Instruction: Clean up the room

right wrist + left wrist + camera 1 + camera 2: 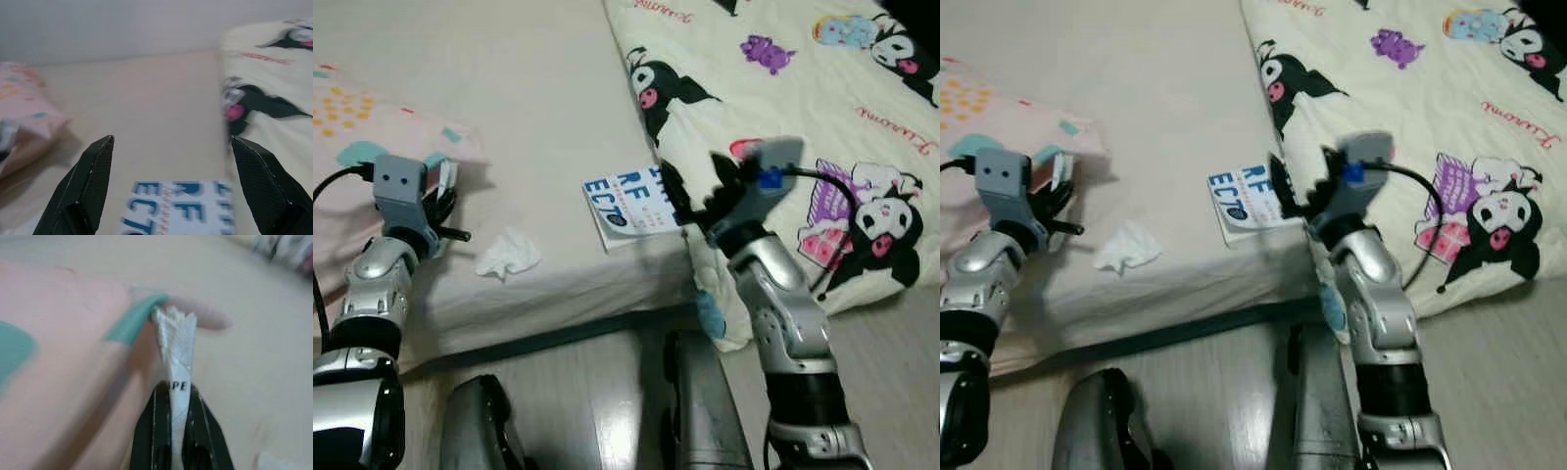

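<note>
A white booklet with blue letters (628, 203) lies near the front edge of the bed, beside the cartoon-print blanket. My right gripper (172, 142) is open well above the bed, pointing forward, with nothing between its fingers. A crumpled white tissue (509, 255) lies on the sheet to the left of the booklet. Further left, by the pillow's corner, my left gripper (175, 390) is shut on a thin white wrapper (175, 342) with black letters, held a little above the sheet.
A pink patterned pillow (362, 127) lies at the bed's left. The cream blanket (803, 88) hangs over the bed's right side down to the wooden floor (891, 343). My own legs (695, 411) stand against the bed's front edge (558, 333).
</note>
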You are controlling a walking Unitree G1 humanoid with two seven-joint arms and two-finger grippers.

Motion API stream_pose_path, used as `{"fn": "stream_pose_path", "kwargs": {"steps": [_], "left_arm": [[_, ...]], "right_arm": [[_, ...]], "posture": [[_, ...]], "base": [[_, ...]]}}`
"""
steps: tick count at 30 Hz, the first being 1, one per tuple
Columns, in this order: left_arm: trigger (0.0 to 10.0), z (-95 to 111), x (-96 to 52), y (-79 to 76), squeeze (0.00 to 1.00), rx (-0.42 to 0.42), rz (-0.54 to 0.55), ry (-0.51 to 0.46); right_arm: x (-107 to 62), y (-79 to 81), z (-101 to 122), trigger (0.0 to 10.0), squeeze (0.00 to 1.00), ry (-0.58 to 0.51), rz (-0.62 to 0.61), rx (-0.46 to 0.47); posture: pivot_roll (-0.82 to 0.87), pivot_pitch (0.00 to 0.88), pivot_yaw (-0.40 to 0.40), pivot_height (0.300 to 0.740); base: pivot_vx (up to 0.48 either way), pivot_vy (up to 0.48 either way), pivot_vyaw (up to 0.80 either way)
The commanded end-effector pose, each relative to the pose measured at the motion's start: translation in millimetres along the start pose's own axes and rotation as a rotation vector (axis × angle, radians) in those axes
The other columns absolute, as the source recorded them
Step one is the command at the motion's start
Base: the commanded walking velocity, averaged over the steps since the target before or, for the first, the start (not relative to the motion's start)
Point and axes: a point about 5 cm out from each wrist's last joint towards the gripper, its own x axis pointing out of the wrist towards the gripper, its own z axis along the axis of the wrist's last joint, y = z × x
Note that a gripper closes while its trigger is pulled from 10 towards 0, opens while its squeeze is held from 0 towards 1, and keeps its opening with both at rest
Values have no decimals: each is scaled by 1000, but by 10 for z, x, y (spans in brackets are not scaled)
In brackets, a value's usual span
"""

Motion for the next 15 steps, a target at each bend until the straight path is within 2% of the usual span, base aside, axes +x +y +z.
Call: {"fn": "stream_pose_path", "kwargs": {"steps": [1, 3, 5, 6, 7, 8, 10, 12, 13, 15], "left_arm": [[0, 79, -82, 30, 0, -72, -44, -56], [0, 79, -82, 30, 0, -72, -44, -56], [0, 299, -124, -24, 0, -159, -98, -163], [0, 299, -124, -24, 0, -159, -98, -163], [0, 431, -141, -36, 0, -188, -102, -214], [0, 431, -141, -36, 0, -188, -102, -214], [0, 687, -177, -85, 0, -258, -118, -299], [0, 687, -177, -85, 0, -258, -118, -299], [1882, 771, -201, -115, 0, -272, -127, -317], [1882, 771, -201, -115, 0, -272, -127, -317]], "right_arm": [[68, 93, -172, 10000, 0, 51, 73, -11], [68, 93, -172, 10000, 0, 51, 73, -11], [185, 186, -382, 10000, 0, 122, 146, -10], [185, 186, -382, 10000, 0, 122, 146, -10], [227, 242, -497, 10000, 0, 165, 178, -1], [227, 242, -497, 10000, 0, 165, 178, -1], [249, 349, -704, 10000, 0, 246, 229, 10], [249, 349, -704, 10000, 0, 246, 229, 10], [241, 385, -775, 10000, 0, 275, 239, 8], [241, 385, -775, 10000, 0, 275, 239, 8]], "posture": [[-109, 260, -17, 405], [-109, 260, -17, 405], [-77, 272, -27, 405], [-77, 272, -27, 405], [-57, 284, -35, 405], [-57, 284, -35, 405], [-25, 313, -41, 405], [-25, 313, -41, 405], [-13, 325, -41, 405], [-13, 325, -41, 405]], "base": [[0, 0, 781], [0, 0, 781], [0, 0, 781], [0, 0, 781], [0, 0, 781], [0, 0, 781], [0, 0, 781], [0, 0, 781], [0, 0, 794], [0, 0, 794]]}}
